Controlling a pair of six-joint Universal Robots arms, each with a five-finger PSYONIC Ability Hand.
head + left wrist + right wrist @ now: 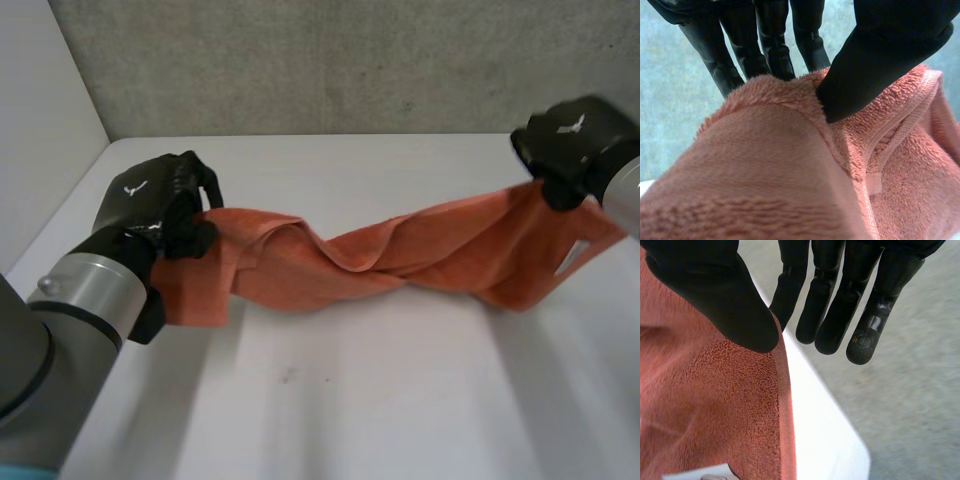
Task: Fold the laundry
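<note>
**Towel strung between two pinches, with a twist in the middle**

The left hand (160,200) has the towel (790,175) pinched. Its thumb (875,65) bears down on the pile just beside a hemmed edge, and its straight fingers (770,45) back the cloth from the far side; by the look of it, this is a grip on a bunched end rather than on a clean corner. The right hand (572,140) holds more thinly; its thumb (725,300) lies on the pile close to the hem (785,405); the nearest finger sits just behind that edge; the other fingers (865,315) stand straight beyond the cloth with nothing in them. A white label (700,472) shows on the cloth under that palm.

In the head view the towel runs from hand to hand above the white table (400,400); it sags a little and is wound once on itself about midway; a flap hangs under the left hand and a broad fold droops under the right. Whether the lowest folds touch the table I cannot tell.

The hands are well apart, I judge, in order to draw the cloth out and open it before it is laid flat. The twist suggests the two grips are not on matching edges, so the folding proper is not yet begun. The next move likely calls for turning one end or taking a fresh hold on a true corner; the thin right pinch looks likelier to slip under tension.
</note>
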